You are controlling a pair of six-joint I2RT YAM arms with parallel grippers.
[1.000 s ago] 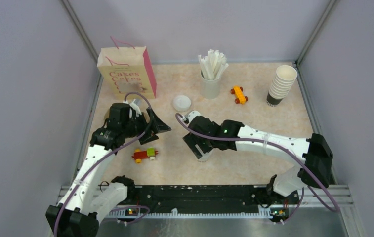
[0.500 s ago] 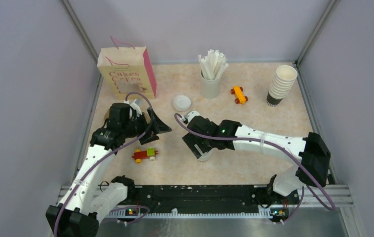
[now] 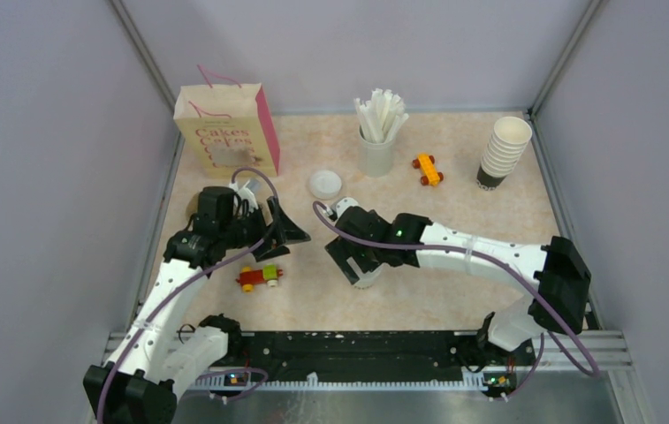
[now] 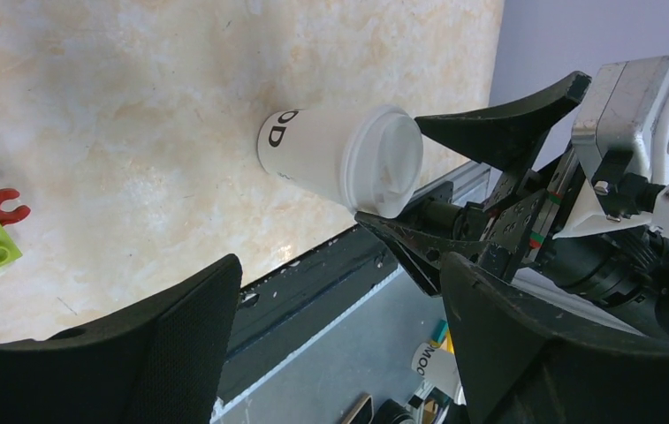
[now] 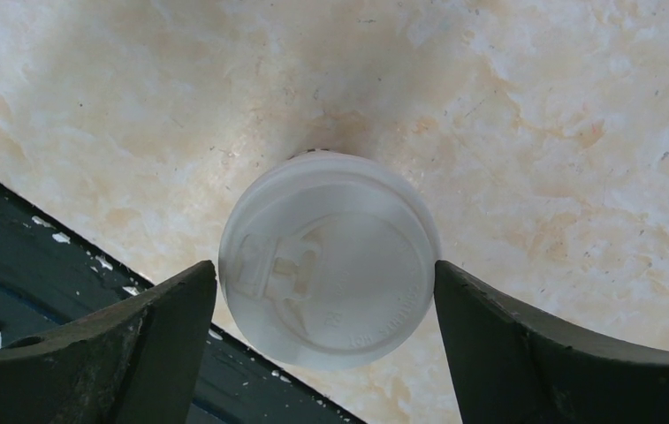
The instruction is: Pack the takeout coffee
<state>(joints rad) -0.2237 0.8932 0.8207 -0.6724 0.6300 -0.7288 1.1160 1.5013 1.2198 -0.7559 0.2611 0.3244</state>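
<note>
Table: beige marbled top, grey walls on three sides, black rail along the near edge. Right arm reaches in from the near right towards the middle; right gripper sits straight over the takeout coffee, one finger on each side of the lidded top; in the right wrist view both fingers meet the lid's edge, so it reads as pinching the cup at the lid. Left arm comes up the left side; left gripper has its fingers spread with nothing between them, above the table and well apart from the cup.

Paper bag, cream with a pink side and "Cakes" print, stands upright at the far left. Stack of paper cups stands at the far right, leaning slightly. Holder of white sticks is at far centre.

Takeout coffee: white cup with a white lid on, standing on the table near centre, closer to the near rail than to the far wall; black letters low on its side in the left wrist view.

Loose white lid lies flat between the bag and the stick holder, apart from both. Orange toy car is just right of the holder; red, green and yellow toy lies near the left gripper, not touching it.
</note>
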